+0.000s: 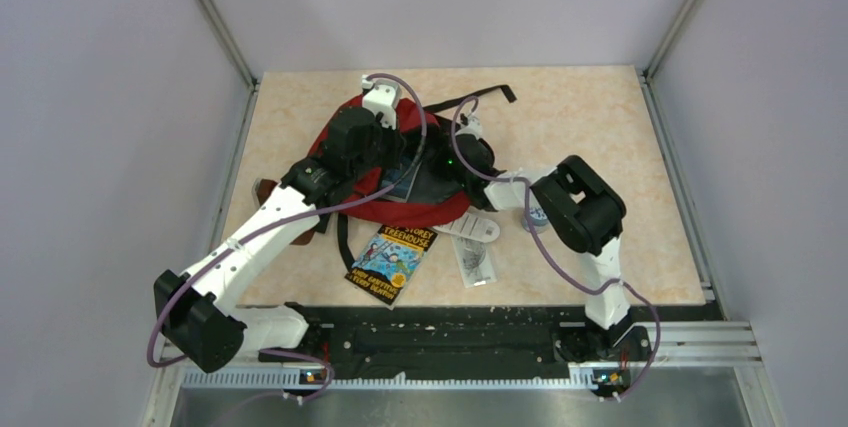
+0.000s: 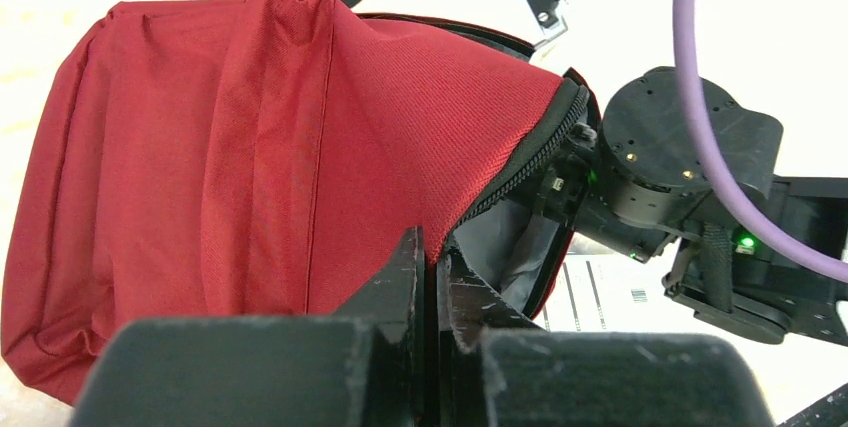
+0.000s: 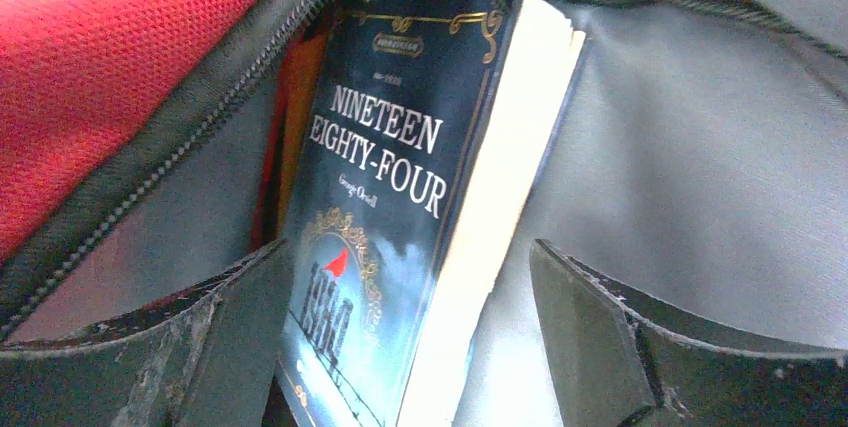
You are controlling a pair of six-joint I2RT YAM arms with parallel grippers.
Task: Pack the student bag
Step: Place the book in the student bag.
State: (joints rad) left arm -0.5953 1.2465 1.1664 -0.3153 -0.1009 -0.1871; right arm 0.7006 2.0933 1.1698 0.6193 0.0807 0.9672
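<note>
i can see the red bag (image 2: 220,147) lying on the table (image 1: 600,127), toward the far side and about in the middle, with both arms reaching over it. the left gripper (image 2: 432,287) has its fingers pinched tight on the edge of the red cloth, right by the black zipper. i think it lifts that flap so the mouth of the bag is open and things can go in. the right gripper (image 3: 408,267) is down inside the bag, where the lining is grey. its fingers are spread wide, one on each side of a dark blue book (image 3: 400,207) that stands on its edge in there. the right finger is clear of the pages, so the book looks let go and not held. there seems to be something orange tucked behind the book, but i cannot tell what it is. on the table just near the bag lie a bright picture book (image 1: 392,262), a small white thing (image 1: 470,228) and a little clear packet (image 1: 476,259). these are not in the bag yet, so i think the packing is only partly done.
</note>
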